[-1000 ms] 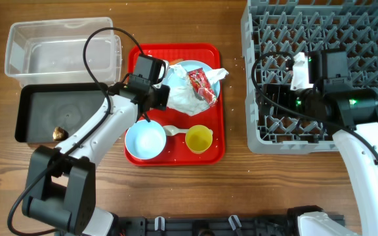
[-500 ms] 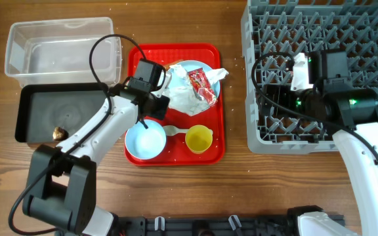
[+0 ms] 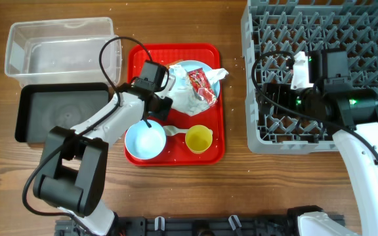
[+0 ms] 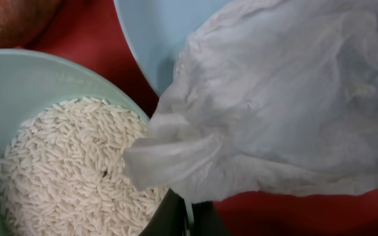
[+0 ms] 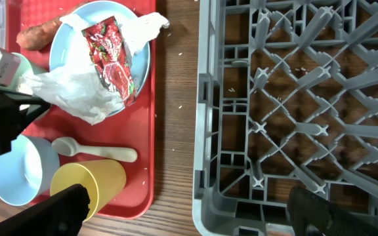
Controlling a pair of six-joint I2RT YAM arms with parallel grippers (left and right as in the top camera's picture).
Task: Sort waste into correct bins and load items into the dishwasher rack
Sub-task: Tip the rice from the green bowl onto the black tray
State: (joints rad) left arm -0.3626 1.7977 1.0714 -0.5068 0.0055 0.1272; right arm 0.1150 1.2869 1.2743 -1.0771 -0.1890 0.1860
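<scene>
L gripper low over flat red plastic tray, at left edge of crumpled white napkin. From its wrist cam, the jaws are together at the bottom of the view, with the napkin's lower fold touching the tips. Can't tell if any paper is caught betw. them. Napkin drapes over larger light blue plate. Small red printed wrapper lies on top of napkin. Just left of napkin is a pale green bowl holding white rice grains. Orange carrot at tray's back edge, beside plate. At front of tray, light blue bowl sits mouth up. White plastic spoon lies betw. it and small yellow cup, also mouth up seen from above. Clear rectangular plastic tub and shallow black rectangular tray sit side by side on the wooden surface, left of red tray, apart from napkin. R gripper hangs over left part of large grey plastic grid crate, jaws wide apart.
</scene>
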